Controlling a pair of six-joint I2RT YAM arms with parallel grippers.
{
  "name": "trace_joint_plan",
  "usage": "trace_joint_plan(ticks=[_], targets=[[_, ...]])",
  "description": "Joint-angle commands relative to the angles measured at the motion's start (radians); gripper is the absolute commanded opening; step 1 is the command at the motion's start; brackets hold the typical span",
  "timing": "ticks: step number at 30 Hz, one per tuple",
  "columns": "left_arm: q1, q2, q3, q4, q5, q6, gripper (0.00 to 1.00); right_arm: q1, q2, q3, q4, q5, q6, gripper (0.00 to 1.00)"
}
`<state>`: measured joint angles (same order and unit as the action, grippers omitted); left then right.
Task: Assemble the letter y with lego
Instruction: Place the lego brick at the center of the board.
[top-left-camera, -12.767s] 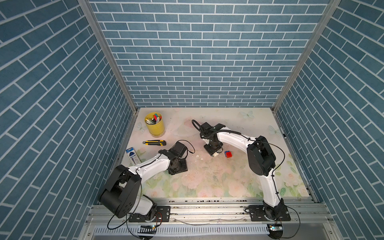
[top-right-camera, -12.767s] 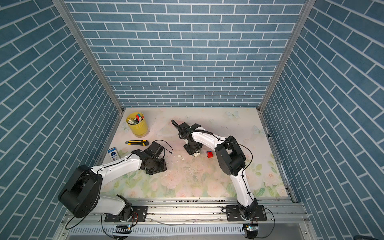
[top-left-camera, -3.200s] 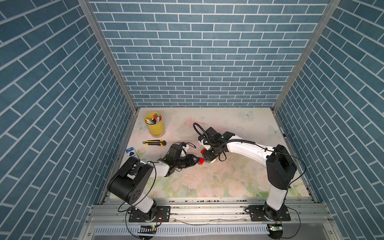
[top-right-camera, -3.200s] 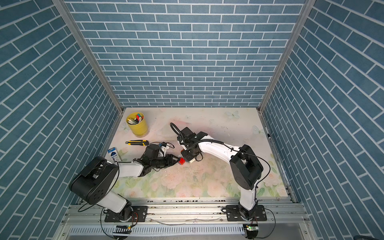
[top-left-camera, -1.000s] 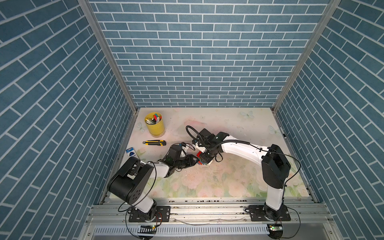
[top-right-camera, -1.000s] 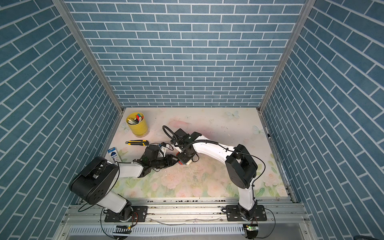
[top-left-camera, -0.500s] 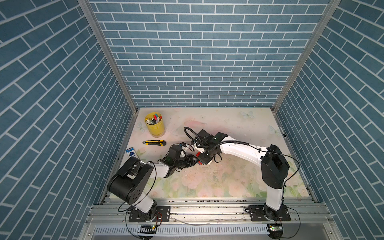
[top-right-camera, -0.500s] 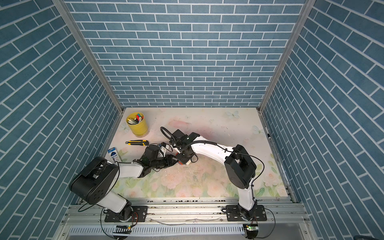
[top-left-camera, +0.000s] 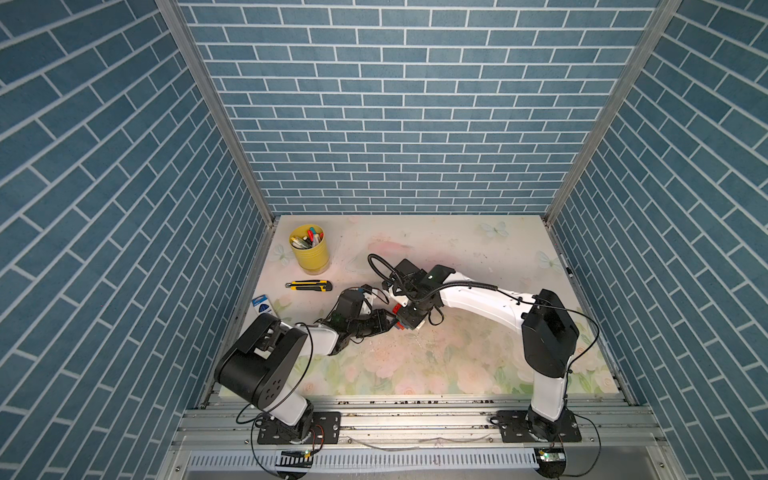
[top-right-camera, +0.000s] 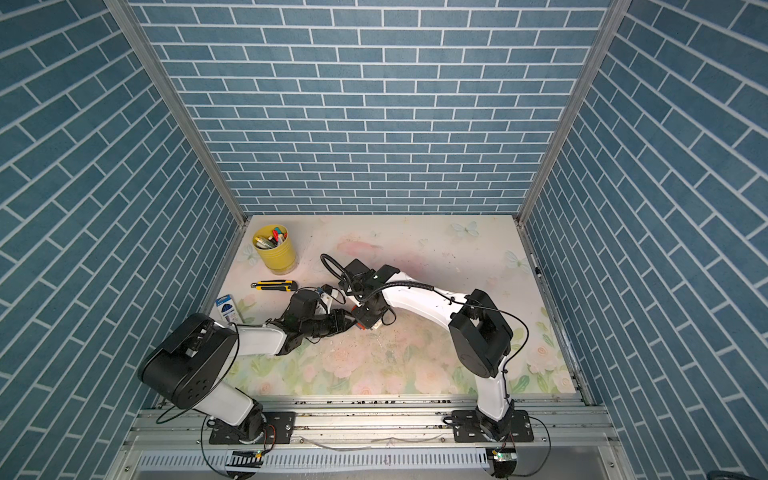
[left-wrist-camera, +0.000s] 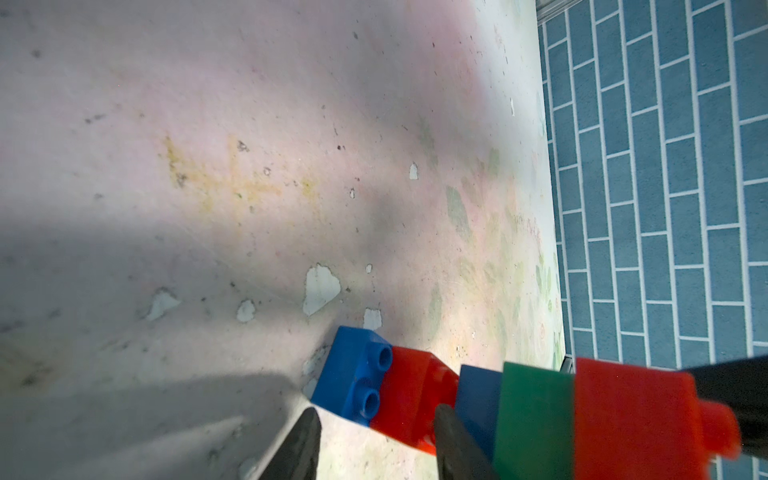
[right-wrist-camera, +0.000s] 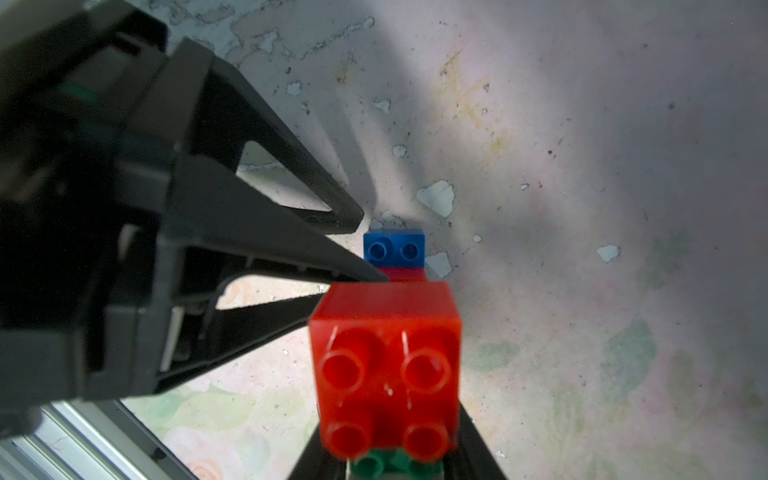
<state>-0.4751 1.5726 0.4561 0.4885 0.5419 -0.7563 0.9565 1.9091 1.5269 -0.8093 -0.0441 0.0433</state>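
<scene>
Plastic bricks, studded, in two lots, both at the meeting point of the arms, left of the centre of the table (top-left-camera: 457, 357) and midway between its near and far edges.

Lot 1: blue-and-red pair (left-wrist-camera: 386, 386). One blue square brick (left-wrist-camera: 353, 374) joined to one red square brick (left-wrist-camera: 411, 399), lying on its side. It is between the two still-open dark fingers (left-wrist-camera: 299, 449) of the left gripper (left-wrist-camera: 376, 417), which reaches in from the left, low over the surface.

Lot 2: red, green and blue stack (left-wrist-camera: 582, 415). The red end brick (right-wrist-camera: 386, 345) shows four studs in the right wrist view. A green layer (left-wrist-camera: 534, 419) sits under it, and a blue layer (left-wrist-camera: 478, 399) forms the end facing lot 1. The right gripper (top-left-camera: 409, 324) clamps the stack, jaws drawn in tight on its sides, arm arching in from the right.

Relation: the stack's blue end sits just beside the pair's red brick. Whether they touch cannot be told.

Sundries, far-left part of the table, well apart from the bricks:
- yellow cup (top-left-camera: 309, 253) of pens
- yellow-and-black utility knife (top-left-camera: 308, 285), nearer than the cup
- small blue-and-white box (top-left-camera: 262, 305) at the left edge
</scene>
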Motion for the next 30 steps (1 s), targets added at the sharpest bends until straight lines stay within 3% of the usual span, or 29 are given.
trace_joint_plan(ticks=[1,30], targets=[[0.011,0.058,-0.066,-0.257,-0.12,0.014,0.46,-0.005,-0.01,-0.011,-0.059,0.096,-0.033,0.29],[0.012,0.074,-0.082,-0.208,-0.105,0.001,0.46,-0.005,0.008,-0.017,-0.032,-0.039,-0.014,0.3]])
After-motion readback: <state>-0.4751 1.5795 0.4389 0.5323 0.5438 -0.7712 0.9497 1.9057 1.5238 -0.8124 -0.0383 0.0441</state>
